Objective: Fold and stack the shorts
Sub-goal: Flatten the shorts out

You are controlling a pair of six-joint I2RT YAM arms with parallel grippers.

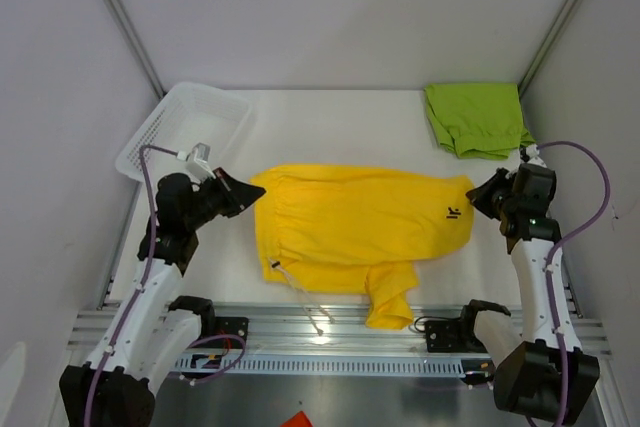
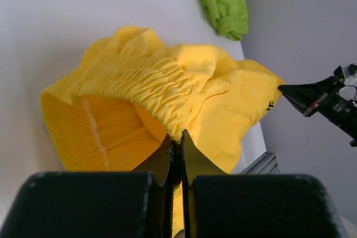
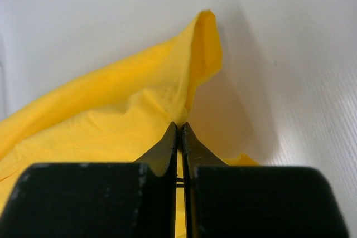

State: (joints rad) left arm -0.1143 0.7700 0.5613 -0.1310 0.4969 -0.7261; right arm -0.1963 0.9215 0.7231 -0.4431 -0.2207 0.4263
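Observation:
The yellow shorts (image 1: 350,222) are stretched across the middle of the table between both grippers, with one leg hanging over the front edge. My left gripper (image 1: 253,190) is shut on the elastic waistband (image 2: 139,82) at the left end. My right gripper (image 1: 474,196) is shut on the leg hem (image 3: 189,82) at the right end, near the small dark logo (image 1: 453,213). The lime green shorts (image 1: 476,118) lie folded at the back right corner, and show in the left wrist view (image 2: 223,1).
A white mesh basket (image 1: 185,127) stands at the back left. White drawstrings (image 1: 305,297) trail over the metal rail (image 1: 330,332) at the table's front edge. Grey walls close in the sides.

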